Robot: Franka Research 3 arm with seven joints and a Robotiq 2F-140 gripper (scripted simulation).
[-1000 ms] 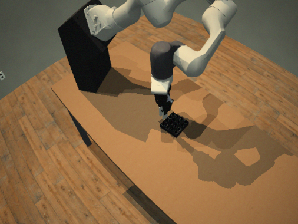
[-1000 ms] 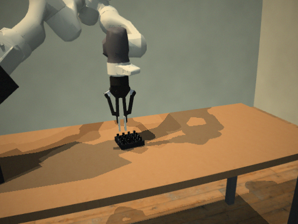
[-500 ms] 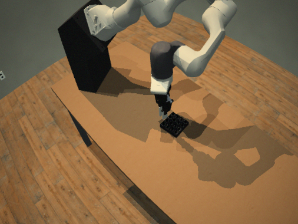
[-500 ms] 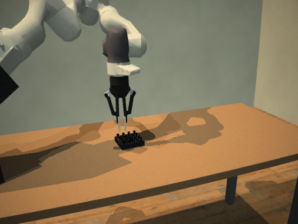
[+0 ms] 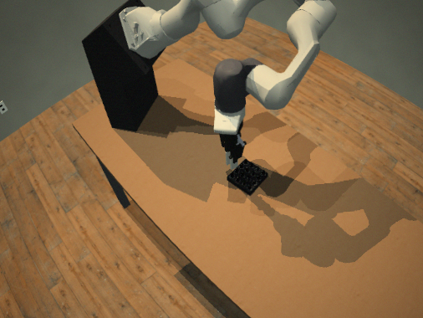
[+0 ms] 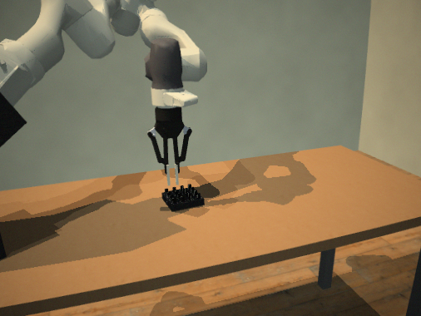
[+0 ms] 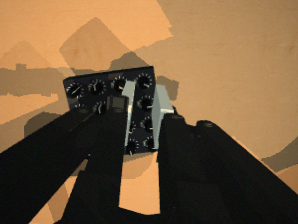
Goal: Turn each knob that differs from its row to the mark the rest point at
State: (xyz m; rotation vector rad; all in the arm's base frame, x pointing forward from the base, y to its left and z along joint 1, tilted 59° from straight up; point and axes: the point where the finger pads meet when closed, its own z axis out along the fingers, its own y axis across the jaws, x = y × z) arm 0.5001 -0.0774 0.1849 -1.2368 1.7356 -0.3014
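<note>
The black knob box (image 5: 247, 174) stands on the brown table, its knobs pointing up; it also shows in the exterior view (image 6: 183, 198) and in the wrist view (image 7: 116, 110). My gripper (image 5: 232, 164) points straight down and hangs a little above the box's left edge. Its fingers (image 6: 171, 182) stand almost together with only a narrow gap, and nothing is between them. In the wrist view the fingertips frame a column of knobs and hide part of the box. The knob lines and printed names are too small to read.
A tall black block (image 5: 121, 71) holding the arm's base stands at the table's far left corner. The table's front edge (image 6: 250, 258) runs well in front of the box. Arm shadows lie across the table top.
</note>
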